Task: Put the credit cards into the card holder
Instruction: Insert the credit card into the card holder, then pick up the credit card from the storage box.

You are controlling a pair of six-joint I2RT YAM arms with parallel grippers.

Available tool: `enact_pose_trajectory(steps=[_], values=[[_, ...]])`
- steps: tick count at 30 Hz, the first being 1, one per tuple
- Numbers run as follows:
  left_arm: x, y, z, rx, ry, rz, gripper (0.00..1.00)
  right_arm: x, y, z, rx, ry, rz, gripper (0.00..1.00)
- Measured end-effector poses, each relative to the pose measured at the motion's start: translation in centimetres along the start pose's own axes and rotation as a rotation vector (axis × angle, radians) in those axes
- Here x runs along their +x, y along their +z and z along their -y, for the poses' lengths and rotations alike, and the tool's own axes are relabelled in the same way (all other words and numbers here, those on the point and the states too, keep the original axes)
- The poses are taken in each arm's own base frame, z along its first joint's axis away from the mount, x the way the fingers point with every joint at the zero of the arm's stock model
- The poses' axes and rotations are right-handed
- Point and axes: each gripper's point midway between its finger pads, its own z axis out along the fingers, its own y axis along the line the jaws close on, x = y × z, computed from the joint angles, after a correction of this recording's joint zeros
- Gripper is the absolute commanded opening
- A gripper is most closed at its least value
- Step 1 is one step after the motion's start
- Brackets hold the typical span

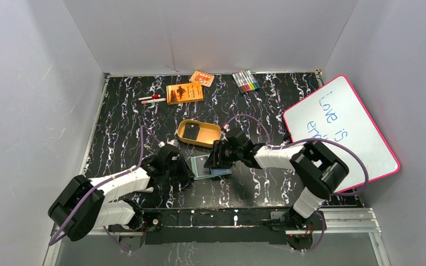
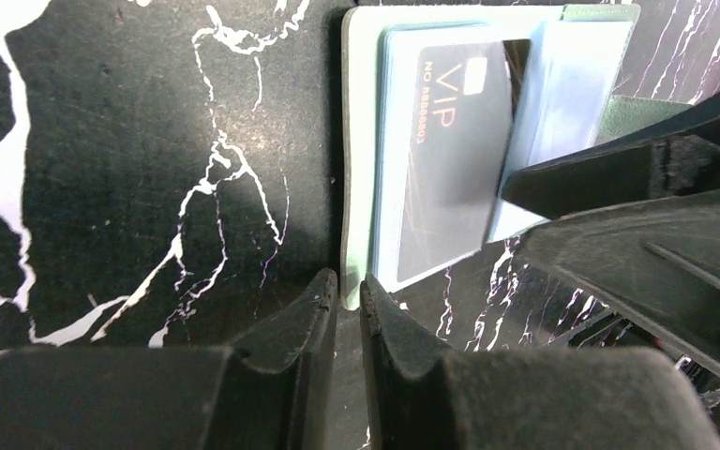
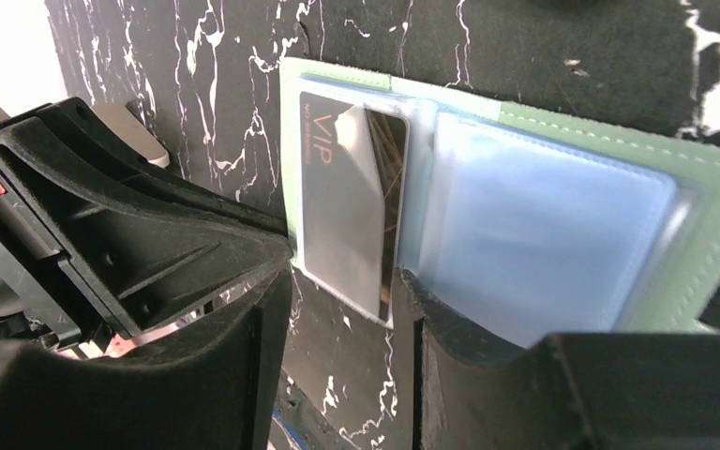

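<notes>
Two claws meet at the open card holder, where one card sits in a sleeve.

The right claw stands spread, its tips on either side of the near end of a black card marked VIP, and no clear pinch shows. That card lies in a clear sleeve of the pale green card holder, which lies open and flat on the black marbled table. The left claw has its jaws almost together at the holder's near corner; whether they nip the cover cannot be told. Farther back, a second black card lies in a tan oval tin, apart from the holder. An orange booklet lies near the back wall.
</notes>
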Motion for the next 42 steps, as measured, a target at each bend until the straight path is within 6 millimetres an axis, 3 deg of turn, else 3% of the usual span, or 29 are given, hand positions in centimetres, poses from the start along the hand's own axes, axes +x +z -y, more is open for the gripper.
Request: enact_pose_trajectory(steps=[4, 11, 15, 18, 22, 27, 33, 42], values=[[-0.3, -0.7, -0.2, -0.016, 0.009, 0.022, 0.17, -1.0, -1.6, -0.7, 0.046, -0.038, 0.041, 0.64], [-1.7, -2.8, 0.4, -0.012, 0.029, 0.091, 0.35, -4.1, -5.4, -3.5, 0.068, -0.127, 0.162, 0.63], [-3.5, -5.1, 1.9, 0.015, 0.044, 0.175, 0.48, -7.7, -7.1, -5.6, 0.052, -0.162, 0.256, 0.62], [-5.5, -8.0, 3.1, 0.045, 0.051, 0.284, 0.62, -11.1, -7.4, -6.5, 0.052, -0.156, 0.330, 0.62], [-7.9, -12.4, 4.1, 0.073, 0.044, 0.435, 0.72, -15.3, -4.5, -7.5, 0.059, -0.139, 0.380, 0.63], [-9.3, -15.9, 3.6, 0.050, 0.036, 0.539, 0.74, -16.8, 0.5, -5.4, 0.117, -0.082, 0.343, 0.64], [-8.7, -16.3, 1.8, -0.017, 0.042, 0.535, 0.74, -16.2, 4.1, -2.4, 0.196, -0.016, 0.300, 0.63], [-8.3, -16.6, 1.2, -0.023, 0.036, 0.532, 0.74, -16.5, 6.5, -2.0, 0.222, 0.006, 0.297, 0.60]])
